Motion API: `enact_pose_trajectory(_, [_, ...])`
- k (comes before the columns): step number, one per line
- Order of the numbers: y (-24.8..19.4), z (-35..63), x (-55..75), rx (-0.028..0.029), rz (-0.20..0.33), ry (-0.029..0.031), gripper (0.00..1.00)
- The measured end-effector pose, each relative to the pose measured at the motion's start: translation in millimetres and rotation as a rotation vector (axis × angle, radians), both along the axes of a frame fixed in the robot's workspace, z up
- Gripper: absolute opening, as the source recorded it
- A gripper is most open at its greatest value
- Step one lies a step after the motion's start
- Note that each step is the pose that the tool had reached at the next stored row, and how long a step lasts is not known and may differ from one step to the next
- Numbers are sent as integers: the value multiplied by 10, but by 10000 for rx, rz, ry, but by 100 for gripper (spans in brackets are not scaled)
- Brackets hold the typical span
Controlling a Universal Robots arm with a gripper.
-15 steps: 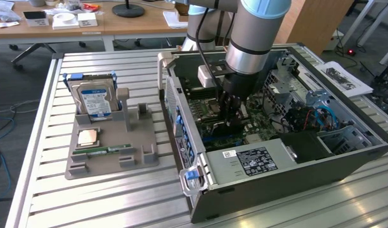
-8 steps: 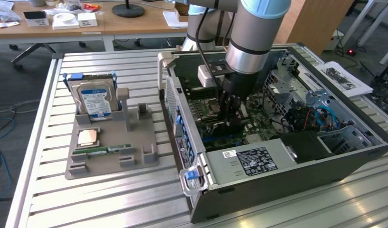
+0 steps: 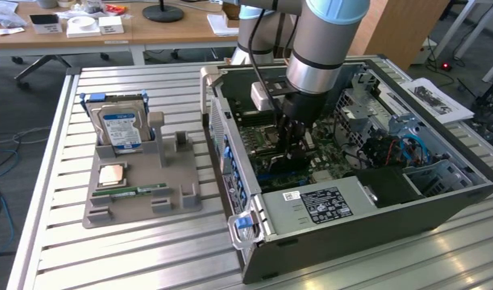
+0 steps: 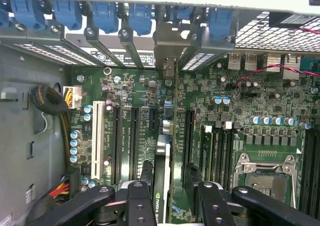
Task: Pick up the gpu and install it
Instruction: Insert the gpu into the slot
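Exterior view: the gripper point(image 3: 293, 151) reaches down inside the computer case point(image 3: 351, 241), just above the motherboard point(image 3: 327, 172). Wrist view: the gpu point(image 4: 161, 186), thin, dark and seen edge-on with a silvery bracket point(image 4: 167, 48), stands in a motherboard slot between the spread fingers point(image 4: 140, 201).

Green motherboard point(image 4: 250, 101), blue slot clips point(image 4: 105, 13), grey holder point(image 3: 180, 180), black pincer point(image 4: 169, 175)

A blue-labelled hard drive point(image 3: 120, 130) stands upright in a grey holder point(image 3: 176, 181), with a green memory stick point(image 3: 130, 191) lying flat on it, beside an open computer case point(image 3: 351, 241) on the slatted table point(image 3: 109, 257).
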State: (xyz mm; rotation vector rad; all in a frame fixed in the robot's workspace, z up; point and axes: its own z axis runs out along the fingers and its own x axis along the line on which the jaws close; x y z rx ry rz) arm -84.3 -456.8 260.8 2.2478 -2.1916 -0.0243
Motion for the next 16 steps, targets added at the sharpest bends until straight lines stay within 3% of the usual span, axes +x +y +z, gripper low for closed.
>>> enact_pose_trajectory(9, [-1,1,0,-4,1,1,38])
enact_pose_trajectory(11, [-1,1,0,-2,0,1,27])
enact_pose_trajectory(16, [0,0,0,-1,1,0,26])
